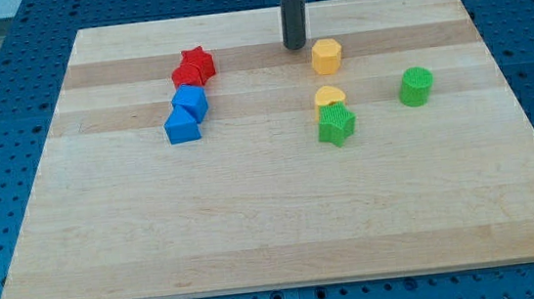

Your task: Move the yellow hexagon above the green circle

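The yellow hexagon lies on the wooden board near the view's top, right of centre. The green circle stands to its lower right, apart from it. My tip rests on the board just left of and slightly above the yellow hexagon, a small gap away. The rod runs straight up out of the view's top.
A yellow heart touches a green star below the hexagon. At the left, a red star and a red block sit above a blue block and a blue block.
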Motion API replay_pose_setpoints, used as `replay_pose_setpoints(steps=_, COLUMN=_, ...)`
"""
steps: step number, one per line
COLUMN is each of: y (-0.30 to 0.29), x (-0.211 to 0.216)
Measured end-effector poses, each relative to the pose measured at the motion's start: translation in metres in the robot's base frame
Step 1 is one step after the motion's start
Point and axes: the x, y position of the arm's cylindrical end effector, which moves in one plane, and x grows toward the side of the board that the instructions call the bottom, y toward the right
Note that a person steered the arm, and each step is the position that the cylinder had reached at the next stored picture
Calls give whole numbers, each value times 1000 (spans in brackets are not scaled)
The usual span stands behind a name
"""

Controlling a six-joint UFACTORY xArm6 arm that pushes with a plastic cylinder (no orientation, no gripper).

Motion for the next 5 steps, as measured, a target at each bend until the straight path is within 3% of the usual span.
replay_pose_setpoints(steps=2, y=4, x=37)
replay_pose_setpoints(steps=5, y=82, x=41)
